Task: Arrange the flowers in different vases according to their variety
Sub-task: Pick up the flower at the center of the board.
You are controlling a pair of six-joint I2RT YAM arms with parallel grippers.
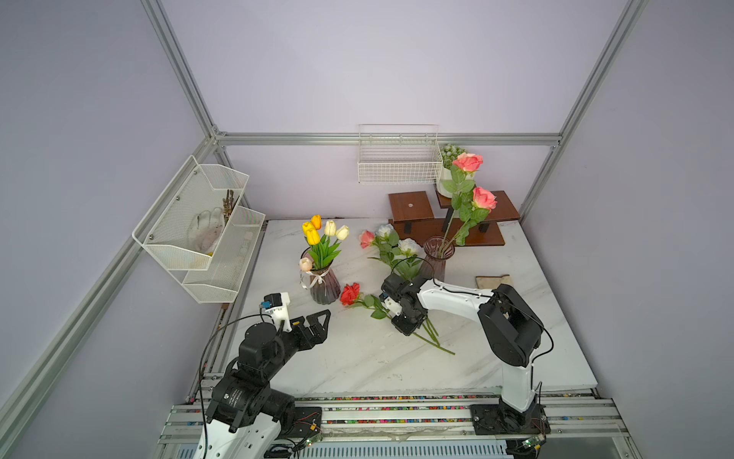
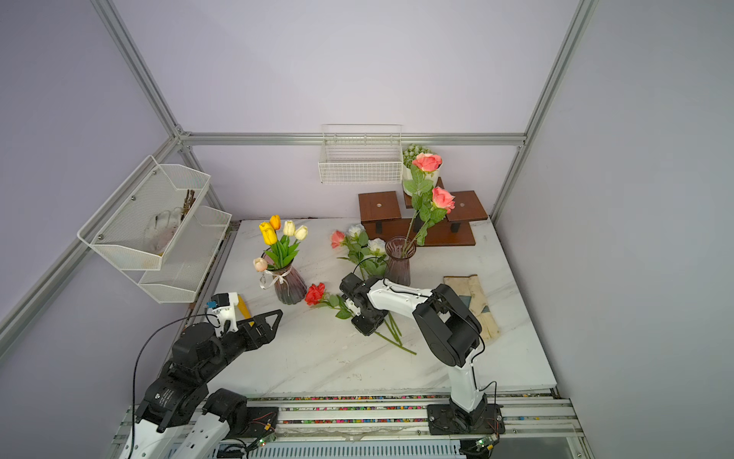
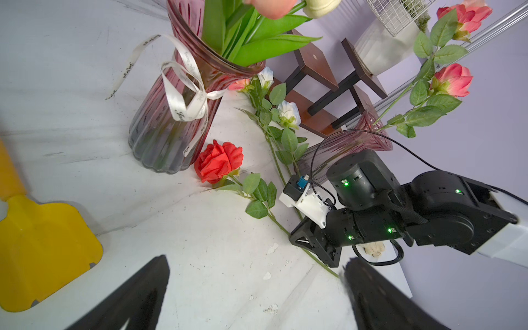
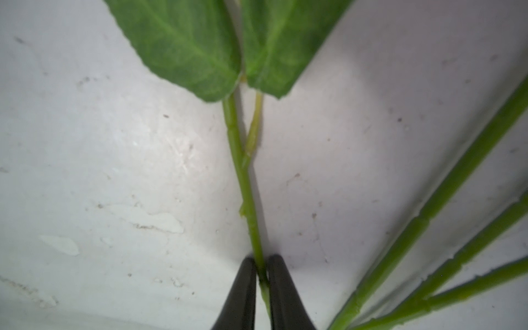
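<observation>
**Top views.** No brand or label text is legible in either. The right arm extends forward and bends down at the wrist. This places the right gripper (image 1: 403,324) on the marble table (image 1: 357,365), over the stem of the red rose (image 1: 350,294). The jaws are hidden under the wrist here. The bloom lies at 3 o'clock of the bowed vase (image 1: 323,284), just beside its base, and the stem runs toward 4 o'clock. The tulips (image 1: 321,234) stand in that vase. Two pink roses (image 1: 483,198) stand in the slim vase (image 1: 437,254), at 1 o'clock of the right gripper. The left arm is folded low at 8 o'clock of the table. The left gripper (image 2: 270,324) is spread wide and holds nothing.

**Left wrist view.** The ribbon (image 3: 185,97) carries cursive print that is too small to read. The left fingers (image 3: 137,297) stand far apart.

**Right wrist view.** The right fingers (image 4: 245,285) are clenched on the red rose (image 4: 248,194) at its stem. Three other stems (image 4: 428,223) lie nearby on the table.
</observation>
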